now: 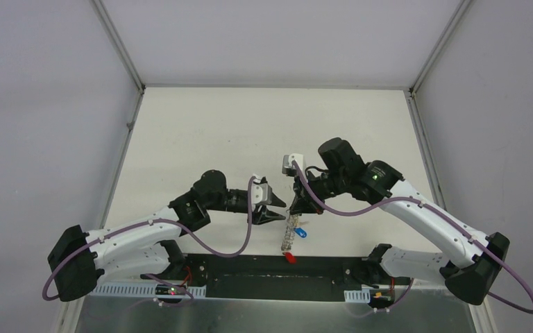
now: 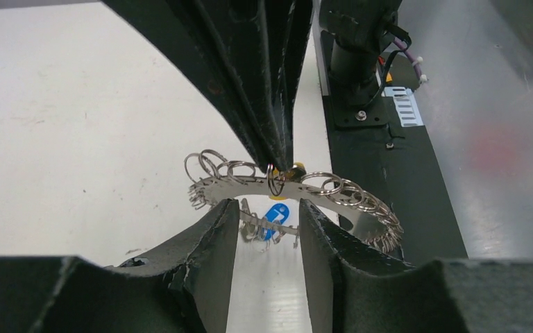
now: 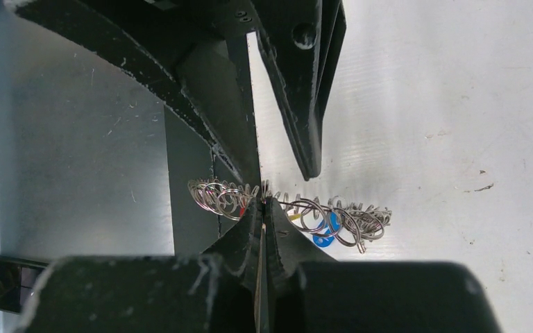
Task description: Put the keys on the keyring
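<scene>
**Worktop** (image 1: pixel 215 139): white, walled on three sides. The overhead view is showing it spreading broad and bare beyond both sets of fingers toward the far wall. The side walls are standing well apart from them.

**Black base plate** (image 1: pixel 264 277): running along the near edge, just on the near side of the fingers. Both wrist views are showing its edge close under the work.

**Left fingers** (image 1: pixel 282 208): standing moderately apart and gripping nothing. Their own camera is showing the gap, with the strip crossing just beyond the tips.

**Right fingers** (image 1: pixel 298 205): pressed together and pinching one ring of the strip. The left wrist view is showing this pinch plainly. The overhead view is showing only that the two sets of tips are nearly meeting.

**Keyring strip** (image 2: pixel 223 186): a curved metal band carrying many split rings, hanging from the right fingers toward the near edge. Whether its low end is resting on anything I cannot tell.

**Blue-tagged key** (image 2: pixel 275 212): hanging under the strip, directly past the left fingers' gap.

**Yellow-tagged key** (image 2: pixel 293 168): sitting right beside the right fingertips. The overhead view is hiding it.

**Red tag** (image 1: pixel 291 257): lying at the strip's low end, over the plate's edge.

The key blades are too small to tell from the rings.
</scene>
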Robot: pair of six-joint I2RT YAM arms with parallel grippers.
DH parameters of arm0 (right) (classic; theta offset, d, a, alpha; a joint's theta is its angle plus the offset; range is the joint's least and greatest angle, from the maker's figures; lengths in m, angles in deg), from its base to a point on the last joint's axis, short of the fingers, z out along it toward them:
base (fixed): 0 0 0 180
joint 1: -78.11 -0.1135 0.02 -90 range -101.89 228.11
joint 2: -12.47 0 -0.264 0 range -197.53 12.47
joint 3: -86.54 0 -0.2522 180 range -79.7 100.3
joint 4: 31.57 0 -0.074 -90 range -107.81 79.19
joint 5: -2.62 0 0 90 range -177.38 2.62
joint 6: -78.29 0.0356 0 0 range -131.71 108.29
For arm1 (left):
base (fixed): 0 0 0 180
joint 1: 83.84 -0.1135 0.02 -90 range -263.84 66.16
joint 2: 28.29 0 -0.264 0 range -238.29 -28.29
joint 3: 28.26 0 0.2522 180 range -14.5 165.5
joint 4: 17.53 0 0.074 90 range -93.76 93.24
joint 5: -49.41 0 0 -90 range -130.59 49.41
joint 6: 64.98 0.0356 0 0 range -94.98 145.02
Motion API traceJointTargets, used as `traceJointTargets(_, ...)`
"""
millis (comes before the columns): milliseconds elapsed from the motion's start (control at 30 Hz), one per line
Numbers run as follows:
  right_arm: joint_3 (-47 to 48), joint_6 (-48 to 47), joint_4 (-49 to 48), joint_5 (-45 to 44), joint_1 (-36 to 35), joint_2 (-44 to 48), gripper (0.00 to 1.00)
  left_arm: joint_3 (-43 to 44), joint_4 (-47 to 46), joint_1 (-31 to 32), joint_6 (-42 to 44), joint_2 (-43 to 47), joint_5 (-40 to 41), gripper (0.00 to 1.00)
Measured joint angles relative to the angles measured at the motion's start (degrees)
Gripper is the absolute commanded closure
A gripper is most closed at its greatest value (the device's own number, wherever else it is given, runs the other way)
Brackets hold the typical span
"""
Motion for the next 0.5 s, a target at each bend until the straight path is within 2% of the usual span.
traceJointTargets(167,0.0,0.0,-0.04,0.0,-0.02,0.0,1.0,0.02,-2.89,0.9,-0.31,-1.51,-0.46,0.72)
traceJointTargets(500,0.0,0.07,-0.28,0.0,-0.2,0.0,1.0,0.24,-4.87,1.25,-0.94,-3.34,-0.61,0.75)
